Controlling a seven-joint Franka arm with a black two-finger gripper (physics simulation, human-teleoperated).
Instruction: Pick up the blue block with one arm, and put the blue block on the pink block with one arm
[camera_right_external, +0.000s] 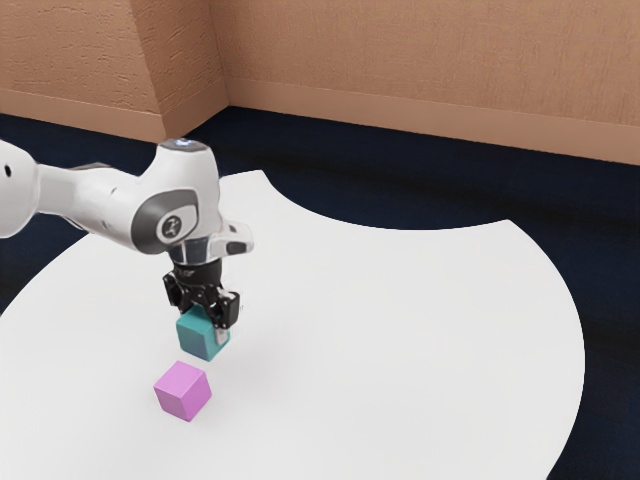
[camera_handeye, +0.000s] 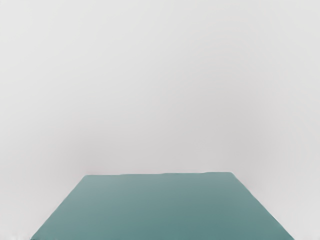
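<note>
The gripper (camera_right_external: 207, 318) points straight down over the near-left part of the white table (camera_right_external: 420, 330). Its two black fingers stand on opposite sides of the blue block (camera_right_external: 200, 338), closed against its upper half, so the block is clamped between them. The block is more teal than blue. In the wrist view it lies directly under the hand as a broad teal face (camera_handeye: 160, 207), with bare table (camera_handeye: 160, 75) beyond it.

Whether the block rests on the table or hangs just clear of it I cannot tell; at most it is very low.

The relation that matters is where the pink block (camera_right_external: 183, 388) lies from the hand: near it, toward the near edge of the table and slightly to the exterior view's left, with a narrow strip of table between the two blocks. Both are cubes, so no long axis matters. As I judge it, the coming move is a lift above the pink block's top, then a short carry toward the near side and a little left.
</note>
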